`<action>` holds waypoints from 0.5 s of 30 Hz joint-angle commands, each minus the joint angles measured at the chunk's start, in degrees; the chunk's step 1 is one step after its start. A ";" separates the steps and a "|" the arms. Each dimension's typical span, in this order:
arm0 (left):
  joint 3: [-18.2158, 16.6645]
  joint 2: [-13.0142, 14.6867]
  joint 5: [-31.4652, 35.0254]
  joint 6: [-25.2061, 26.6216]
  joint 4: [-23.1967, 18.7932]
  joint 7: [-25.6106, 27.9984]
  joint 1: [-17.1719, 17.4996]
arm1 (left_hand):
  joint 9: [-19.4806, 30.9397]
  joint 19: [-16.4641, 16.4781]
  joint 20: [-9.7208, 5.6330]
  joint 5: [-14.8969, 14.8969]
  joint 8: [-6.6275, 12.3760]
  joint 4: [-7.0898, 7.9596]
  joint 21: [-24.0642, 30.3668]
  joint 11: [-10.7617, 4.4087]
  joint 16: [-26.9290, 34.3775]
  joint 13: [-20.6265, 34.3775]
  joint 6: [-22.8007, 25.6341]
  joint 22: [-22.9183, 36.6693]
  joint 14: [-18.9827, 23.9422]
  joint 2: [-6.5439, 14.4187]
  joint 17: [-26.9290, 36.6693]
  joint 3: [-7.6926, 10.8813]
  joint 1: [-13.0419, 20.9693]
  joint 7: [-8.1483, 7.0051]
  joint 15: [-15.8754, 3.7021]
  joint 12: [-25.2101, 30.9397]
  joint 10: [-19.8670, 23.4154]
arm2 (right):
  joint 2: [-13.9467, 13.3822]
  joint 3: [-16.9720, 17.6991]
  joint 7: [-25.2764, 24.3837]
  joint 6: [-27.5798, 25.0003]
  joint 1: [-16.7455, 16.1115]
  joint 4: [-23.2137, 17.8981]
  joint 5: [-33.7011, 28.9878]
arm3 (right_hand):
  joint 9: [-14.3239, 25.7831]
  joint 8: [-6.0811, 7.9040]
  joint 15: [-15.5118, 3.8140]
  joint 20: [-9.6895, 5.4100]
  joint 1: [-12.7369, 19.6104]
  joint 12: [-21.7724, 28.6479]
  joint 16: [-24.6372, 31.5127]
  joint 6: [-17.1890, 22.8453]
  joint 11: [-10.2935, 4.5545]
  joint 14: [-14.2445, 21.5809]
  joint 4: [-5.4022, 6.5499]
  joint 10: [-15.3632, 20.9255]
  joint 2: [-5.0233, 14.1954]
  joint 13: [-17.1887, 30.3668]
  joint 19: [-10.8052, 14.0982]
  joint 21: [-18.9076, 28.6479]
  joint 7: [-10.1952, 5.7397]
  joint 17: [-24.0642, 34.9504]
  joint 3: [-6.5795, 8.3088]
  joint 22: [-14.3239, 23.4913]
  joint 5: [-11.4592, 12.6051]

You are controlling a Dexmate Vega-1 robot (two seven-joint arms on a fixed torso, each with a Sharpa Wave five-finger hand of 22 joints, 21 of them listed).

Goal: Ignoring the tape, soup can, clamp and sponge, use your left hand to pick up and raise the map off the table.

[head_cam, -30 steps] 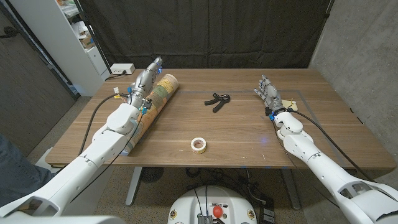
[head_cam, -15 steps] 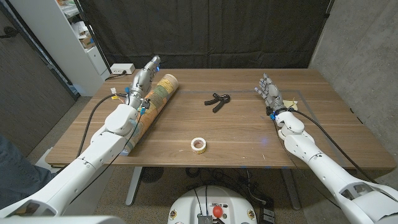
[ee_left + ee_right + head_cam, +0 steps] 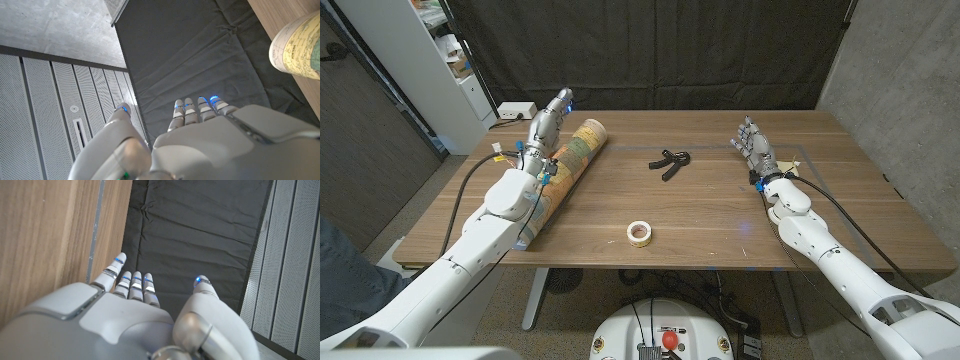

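Observation:
The map (image 3: pixel 574 155) is a rolled tube printed in greens and yellows. It lies slantwise on the table's left side, its open end (image 3: pixel 298 46) toward the far edge. My left hand (image 3: pixel 548 122) hovers just to the left of the tube's far end, fingers stretched out straight, holding nothing. My left forearm runs along the tube's left side. In the left wrist view the left hand (image 3: pixel 210 135) points past the table at the dark curtain. My right hand (image 3: pixel 753 148) stands over the table's right side with fingers spread, empty, as the right hand (image 3: pixel 130 315) also appears in its wrist view.
A black clamp (image 3: pixel 668 162) lies at the table's middle back. A roll of tape (image 3: pixel 639 232) sits near the front edge. A yellowish sponge (image 3: pixel 792 168) peeks out beside my right wrist. A white power strip (image 3: pixel 516 110) and shelving (image 3: pixel 430 60) stand beyond the back left corner.
My left hand has drifted slightly left, away from the map's far end. The map, the clamp, the tape and my right hand stay put.

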 commanded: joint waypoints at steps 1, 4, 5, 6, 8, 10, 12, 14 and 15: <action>-1.47 0.44 -0.19 -0.47 -0.64 0.58 1.41 | 0.29 -0.39 0.07 -0.01 0.35 -0.46 0.25 0.16 0.35 0.10 0.61 0.16 0.58 0.77 0.12 0.10 0.07 0.27 0.23 0.48 0.46 | 0.26 -0.41 -0.26 -0.24 0.31 -0.04 -0.41 | 0.09 0.37 0.16 0.04 -0.06 0.47 0.32 0.36 -0.08 0.30 -0.14 0.48 0.52 0.24 0.62 -0.12 -0.06 0.02 -0.08 0.19 0.05; -1.74 0.50 -0.51 -0.52 -0.48 0.39 1.55 | 0.29 -0.37 0.09 -0.03 0.33 -0.50 0.27 0.01 0.36 0.10 0.66 0.16 0.67 0.80 0.12 0.09 0.08 0.18 0.20 0.49 0.51 | 0.55 -0.37 0.23 -0.40 0.52 0.27 0.15 | 0.09 0.37 0.17 0.04 -0.04 0.47 0.33 0.42 -0.10 0.33 -0.16 0.51 0.58 0.24 0.68 -0.12 -0.09 0.01 -0.08 0.19 0.04; -1.82 0.50 -0.62 -0.53 -0.37 0.34 1.55 | 0.29 -0.35 0.12 -0.03 0.33 -0.51 0.28 -0.01 0.38 0.10 0.68 0.16 0.73 0.81 0.12 0.09 0.09 0.19 0.13 0.49 0.53 | 0.66 -0.36 0.08 -0.33 0.53 0.34 0.12 | 0.09 0.37 0.18 0.06 -0.05 0.46 0.34 0.42 -0.10 0.34 -0.16 0.50 0.60 0.24 0.72 -0.11 -0.07 0.01 -0.08 0.19 0.04; -1.93 0.55 -0.59 -0.47 -0.37 0.43 1.60 | 0.29 -0.35 0.17 -0.04 0.32 -0.52 0.29 -0.02 0.39 0.10 0.68 0.16 0.78 0.82 0.12 0.09 0.09 0.14 0.15 0.51 0.60 | 0.71 -0.36 0.12 -0.27 0.56 0.43 0.15 | 0.09 0.37 0.17 0.07 -0.04 0.46 0.34 0.43 -0.11 0.36 -0.16 0.52 0.62 0.24 0.73 -0.11 -0.06 0.01 -0.08 0.19 0.04; -2.16 0.65 -0.39 -0.36 -0.45 0.78 1.75 | 0.29 -0.28 0.17 -0.05 0.37 -0.55 0.32 -0.02 0.38 0.11 0.88 0.17 0.80 0.84 0.12 0.08 0.09 0.15 0.13 0.52 0.65 | 0.82 -0.34 0.20 -0.16 0.61 0.58 0.23 | 0.09 0.38 0.21 0.10 0.00 0.45 0.34 0.48 -0.11 0.37 -0.19 0.53 0.65 0.24 0.75 -0.11 -0.09 0.00 -0.08 0.19 0.04; -2.43 0.77 -0.52 -0.34 -0.48 0.81 1.91 | 0.29 -0.20 0.16 -0.06 0.34 -0.57 0.35 -0.04 0.38 0.11 0.86 0.17 0.86 0.85 0.12 0.07 0.09 0.17 0.17 0.54 0.74 | 0.79 -0.39 0.14 -0.25 0.66 0.59 0.14 | 0.09 0.37 0.25 0.13 0.06 0.44 0.33 0.51 -0.06 0.38 -0.23 0.55 0.68 0.24 0.74 -0.13 -0.10 -0.02 -0.07 0.19 0.04; -2.71 1.02 -0.41 -0.13 -0.65 1.02 2.11 | 0.29 -0.18 0.17 -0.07 0.33 -0.60 0.37 -0.07 0.38 0.11 0.88 0.17 0.89 0.87 0.12 0.06 0.10 0.13 0.13 0.53 0.74 | 0.79 -0.38 0.21 -0.35 0.69 0.60 0.22 | 0.09 0.36 0.23 0.11 0.06 0.44 0.32 0.51 -0.10 0.37 -0.24 0.56 0.69 0.24 0.75 -0.14 -0.09 -0.02 -0.07 0.19 0.03; -3.02 1.27 -0.41 0.09 -0.87 1.18 2.34 | 0.29 -0.18 0.13 -0.08 0.33 -0.62 0.37 0.04 0.38 0.11 0.94 0.17 0.94 0.89 0.12 0.06 0.10 0.12 0.16 0.55 0.81 | 0.75 -0.39 0.16 -0.44 0.70 0.57 0.19 | 0.09 0.36 0.23 0.16 0.07 0.43 0.33 0.52 -0.13 0.40 -0.25 0.57 0.71 0.24 0.74 -0.15 -0.09 -0.03 -0.08 0.19 0.03; -3.17 1.40 -0.39 0.15 -0.96 1.23 2.45 | 0.29 -0.17 0.17 -0.09 0.33 -0.62 0.38 0.03 0.39 0.11 0.95 0.17 0.98 0.89 0.12 0.06 0.10 0.08 0.18 0.54 0.81 | 0.74 -0.39 0.20 -0.49 0.70 0.55 0.24 | 0.09 0.36 0.24 0.14 0.06 0.43 0.33 0.54 -0.13 0.40 -0.25 0.56 0.72 0.24 0.75 -0.15 -0.10 -0.03 -0.08 0.19 0.03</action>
